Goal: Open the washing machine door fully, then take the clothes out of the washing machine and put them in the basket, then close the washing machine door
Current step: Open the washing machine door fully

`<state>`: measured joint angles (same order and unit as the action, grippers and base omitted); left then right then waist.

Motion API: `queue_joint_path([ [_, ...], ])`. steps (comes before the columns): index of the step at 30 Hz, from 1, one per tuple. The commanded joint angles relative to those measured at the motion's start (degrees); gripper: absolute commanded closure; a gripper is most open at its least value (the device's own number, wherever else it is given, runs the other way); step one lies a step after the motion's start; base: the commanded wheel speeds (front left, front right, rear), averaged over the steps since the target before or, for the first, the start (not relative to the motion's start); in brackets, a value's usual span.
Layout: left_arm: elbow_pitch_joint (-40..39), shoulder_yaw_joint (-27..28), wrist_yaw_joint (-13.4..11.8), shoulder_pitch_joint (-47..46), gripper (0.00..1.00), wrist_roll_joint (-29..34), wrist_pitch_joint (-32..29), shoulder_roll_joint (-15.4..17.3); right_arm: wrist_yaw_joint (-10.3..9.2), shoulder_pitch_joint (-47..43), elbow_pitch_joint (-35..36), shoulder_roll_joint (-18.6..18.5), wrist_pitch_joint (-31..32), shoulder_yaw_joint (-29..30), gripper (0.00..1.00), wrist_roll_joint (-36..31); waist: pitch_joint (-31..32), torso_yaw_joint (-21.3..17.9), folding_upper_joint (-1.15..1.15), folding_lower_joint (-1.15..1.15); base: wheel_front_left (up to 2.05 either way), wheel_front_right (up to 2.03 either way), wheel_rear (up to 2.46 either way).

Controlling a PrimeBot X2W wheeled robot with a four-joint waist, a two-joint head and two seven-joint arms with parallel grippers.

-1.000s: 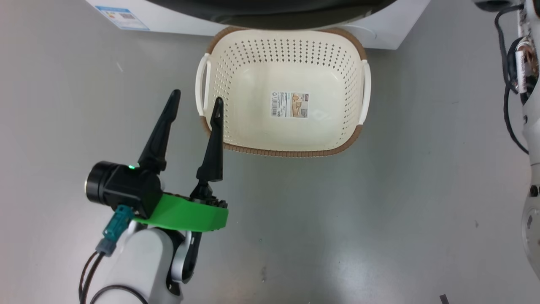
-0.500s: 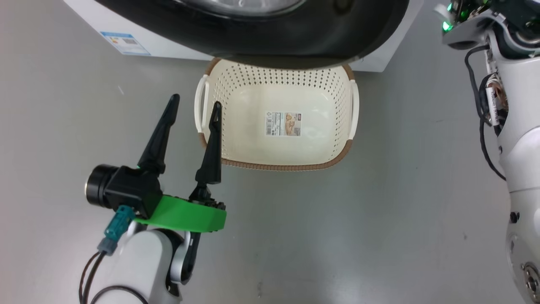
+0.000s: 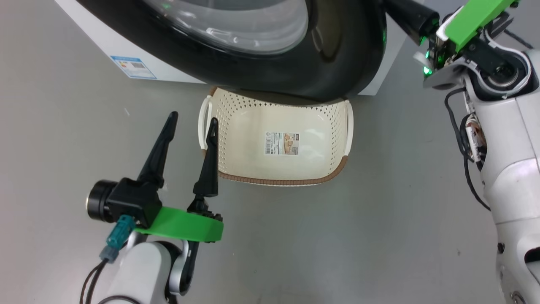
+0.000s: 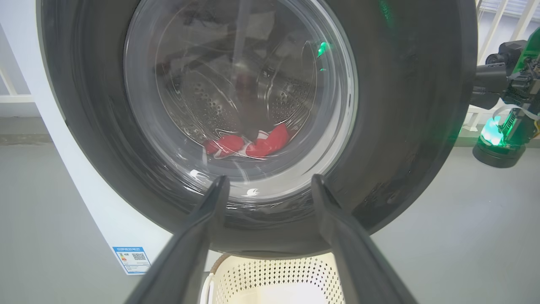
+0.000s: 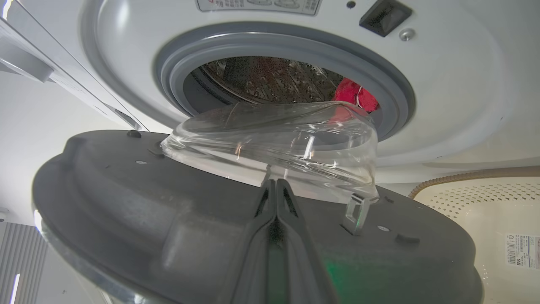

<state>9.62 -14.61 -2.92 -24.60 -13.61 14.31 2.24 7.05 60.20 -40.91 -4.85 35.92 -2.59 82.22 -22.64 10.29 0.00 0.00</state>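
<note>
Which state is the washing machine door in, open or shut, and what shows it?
Open. The washing machine door stands clear of the grey rubber ring, leaving the drum and red clothes exposed behind it.

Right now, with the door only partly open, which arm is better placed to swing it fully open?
Right. The right arm has its shut jaws lying along the inner face of the door, ready to push it outward. The left arm holds open jaws out front, near the basket.

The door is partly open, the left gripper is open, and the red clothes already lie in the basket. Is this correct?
Not quite: the clothes lie inside the washing machine, as the right wrist view shows; the basket holds no clothes. The rest stands.
</note>
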Motion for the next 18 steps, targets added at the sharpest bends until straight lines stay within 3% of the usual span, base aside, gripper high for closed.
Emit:
queue_joint_path([
  [1, -1.1, 2.14, 0.31, 0.78, 0.0, 0.65, 0.69, 1.08, 0.44, -1.39, 2.21, 1.96, 0.6, -1.04, 1.0, 0.44, 0.78, 0.17, 0.0, 0.0, 0.0, 0.0, 0.0],
  [18, -1.26, 3.25, 0.11, 2.16, 0.0, -0.49, 0.69, 1.44, 0.44, -7.48, 4.22, 1.96, 0.48, -1.12, 1.0, 0.63, 2.18, 0.23, 0.0, 0.0, 0.0, 0.0, 0.0],
])
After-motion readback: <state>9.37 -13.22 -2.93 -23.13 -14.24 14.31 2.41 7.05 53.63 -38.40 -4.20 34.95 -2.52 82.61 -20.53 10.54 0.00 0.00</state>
